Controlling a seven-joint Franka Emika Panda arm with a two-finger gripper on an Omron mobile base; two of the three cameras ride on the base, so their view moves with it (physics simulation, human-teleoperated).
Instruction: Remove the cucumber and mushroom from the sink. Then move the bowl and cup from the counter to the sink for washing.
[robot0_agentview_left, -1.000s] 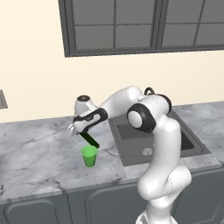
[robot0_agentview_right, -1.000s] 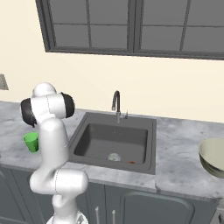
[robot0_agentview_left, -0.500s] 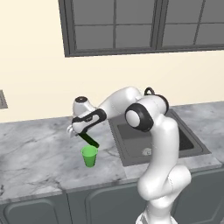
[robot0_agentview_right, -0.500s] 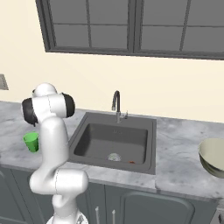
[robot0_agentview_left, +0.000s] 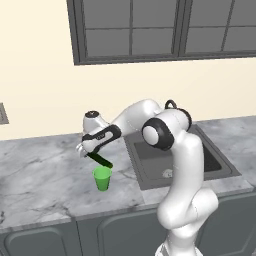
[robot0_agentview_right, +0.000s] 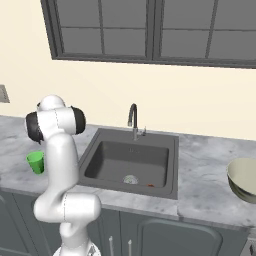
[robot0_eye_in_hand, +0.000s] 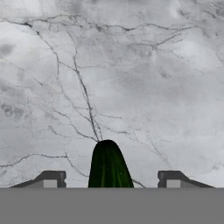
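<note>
the arm is stretched out to the left of the sink (robot0_agentview_left: 180, 159), with the gripper (robot0_agentview_left: 89, 154) hanging over the marbled counter (robot0_agentview_left: 40, 175). the cucumber (robot0_agentview_left: 100, 160) sits between the fingers, tilted, with its free end angling down toward the green cup (robot0_agentview_left: 102, 178) — from the left base view that tip looks like it's just above the cup's rim or maybe overlapping it, can't really tell if they touch.

in the hand view the cucumber's rounded dark green end (robot0_eye_in_hand: 108, 167) pokes up between the two finger tips (robot0_eye_in_hand: 49, 180), and there's a visible gap on both sides of it. so whether the claw is actually clamped on the cucumber or standing loose around it — honestly can't tell from these shots. underneath it is bare veined stone.

from the right base view the cup (robot0_agentview_right: 35, 162) stands upright on the counter, left of the sink and partly behind the arm. the sink basin (robot0_agentview_right: 131, 165) is dark grey with the curved faucet (robot0_agentview_right: 133, 120) at the back, and there's a tiny orange-brown speck near the front right of the basin floor, which would be the mushroom (robot0_agentview_right: 151, 185). the bowl (robot0_agentview_right: 244, 180) sits way off on the right stretch of counter, well apart from everything else.
</note>
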